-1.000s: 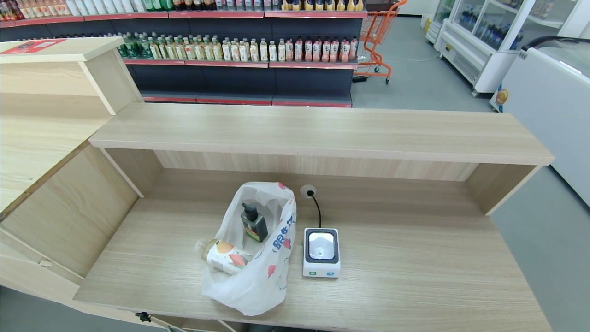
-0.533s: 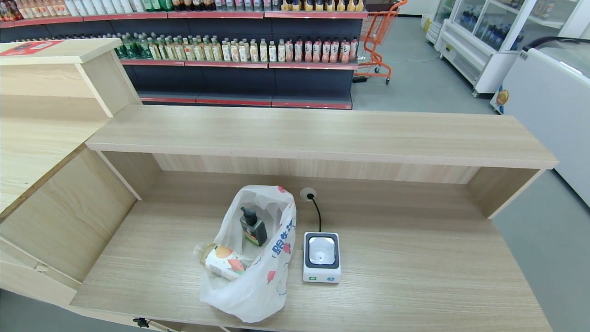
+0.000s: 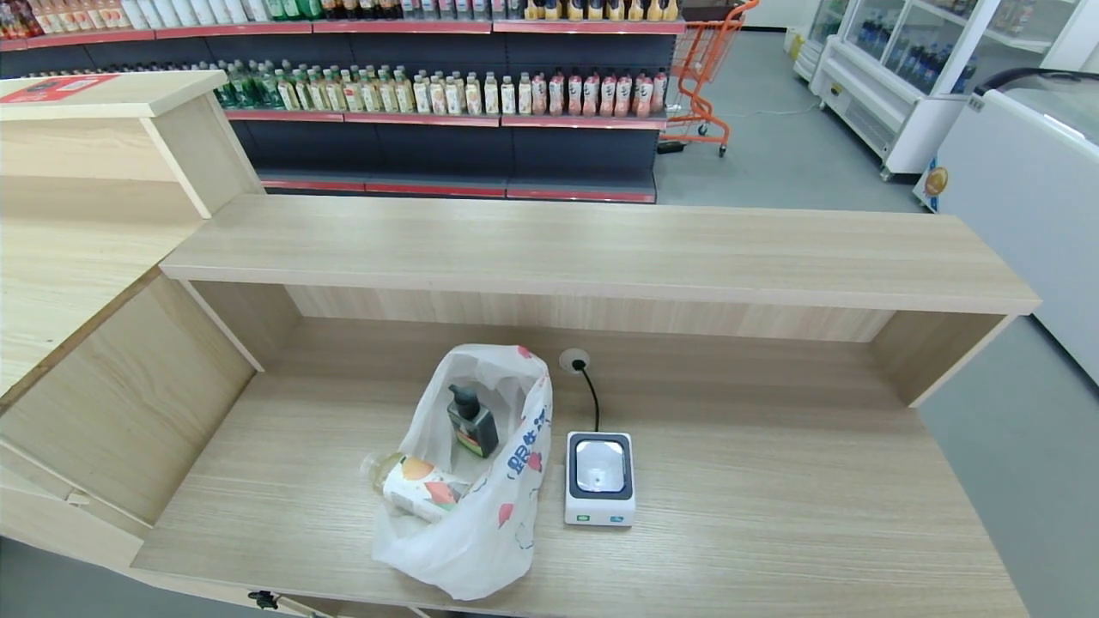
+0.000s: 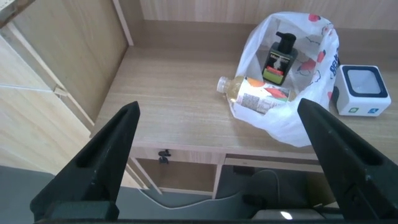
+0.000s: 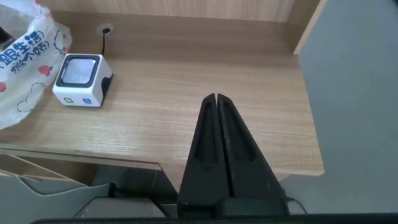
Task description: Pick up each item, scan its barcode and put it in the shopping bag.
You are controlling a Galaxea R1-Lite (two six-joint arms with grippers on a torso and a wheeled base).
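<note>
Shopping bag [image 3: 502, 528] with blue lettering, dark pump bottle [image 3: 472, 426] inside, scanner [image 3: 598, 477] beside

Matte black jaws on both arms, long smooth blades tapering toward narrow tips

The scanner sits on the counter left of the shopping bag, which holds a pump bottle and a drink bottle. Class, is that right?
No. The head view shows the scanner on the counter right of the shopping bag, not left. The bag does hold a pump bottle and a drink bottle.
</note>
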